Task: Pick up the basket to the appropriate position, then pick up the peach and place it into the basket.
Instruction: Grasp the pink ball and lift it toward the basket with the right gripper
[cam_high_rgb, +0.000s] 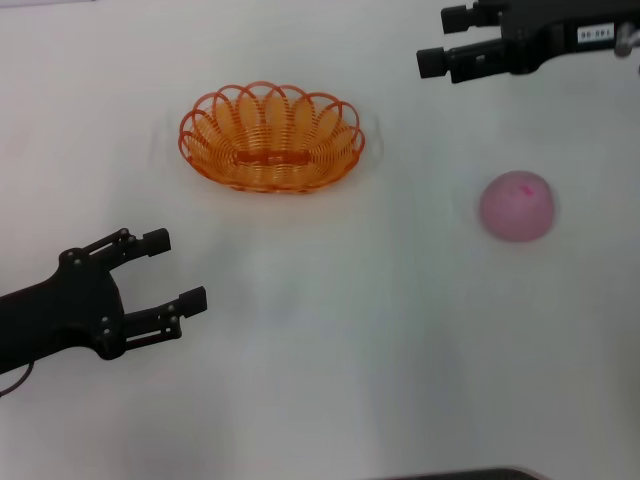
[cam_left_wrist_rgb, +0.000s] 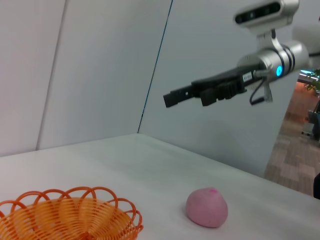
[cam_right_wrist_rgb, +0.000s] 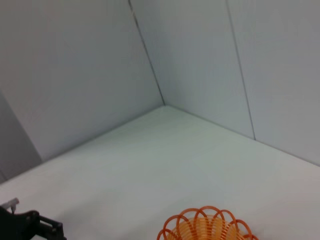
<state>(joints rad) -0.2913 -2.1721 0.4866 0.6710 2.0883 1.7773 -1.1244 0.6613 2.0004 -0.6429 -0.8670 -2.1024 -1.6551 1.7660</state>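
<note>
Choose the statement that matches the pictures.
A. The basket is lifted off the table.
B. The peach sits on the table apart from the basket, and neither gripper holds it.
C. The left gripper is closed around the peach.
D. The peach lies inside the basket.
B: the peach rests alone on the table, right of the basket; the left gripper and right gripper are both open and empty.

Glossy woven basket (cam_high_rgb: 271, 138), matt peach (cam_high_rgb: 517, 206)

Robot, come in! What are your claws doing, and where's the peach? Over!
Left claw open, low, near the basket. Right claw open, up high. Peach on the table, not in basket. Nothing in the way.
</note>
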